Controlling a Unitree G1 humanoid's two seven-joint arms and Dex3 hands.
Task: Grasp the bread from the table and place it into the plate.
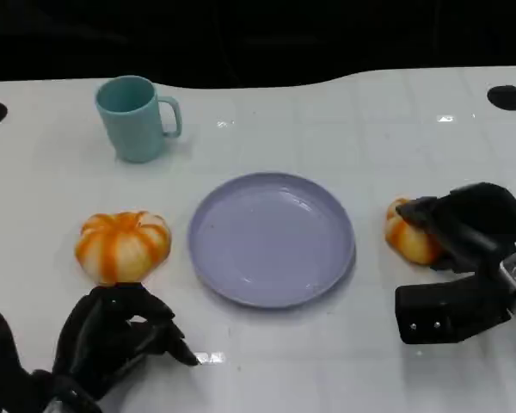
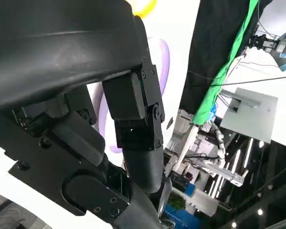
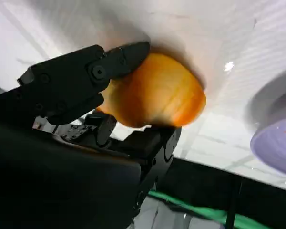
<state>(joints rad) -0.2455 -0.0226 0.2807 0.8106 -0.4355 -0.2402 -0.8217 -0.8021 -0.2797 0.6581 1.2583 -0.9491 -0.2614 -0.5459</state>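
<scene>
A lilac plate [image 1: 271, 237] lies in the middle of the white table. An orange-striped, pumpkin-shaped bread [image 1: 123, 245] sits to its left, and a second orange bread [image 1: 408, 237] to its right. My right hand [image 1: 469, 232] wraps over that right bread from the outer side. In the right wrist view its fingers [image 3: 86, 76] press on both sides of the bread [image 3: 157, 93], which still rests on the table, with the plate's rim [image 3: 276, 143] close by. My left hand [image 1: 112, 335] rests just in front of the left bread, holding nothing, with its fingers loosely apart.
A teal mug [image 1: 136, 116] stands at the back left, well away from the plate. Black round marks sit at the table's far corners [image 1: 507, 96]. The table's far edge meets a dark background. The left wrist view shows my left hand [image 2: 133, 119] and a strip of the plate [image 2: 162, 62].
</scene>
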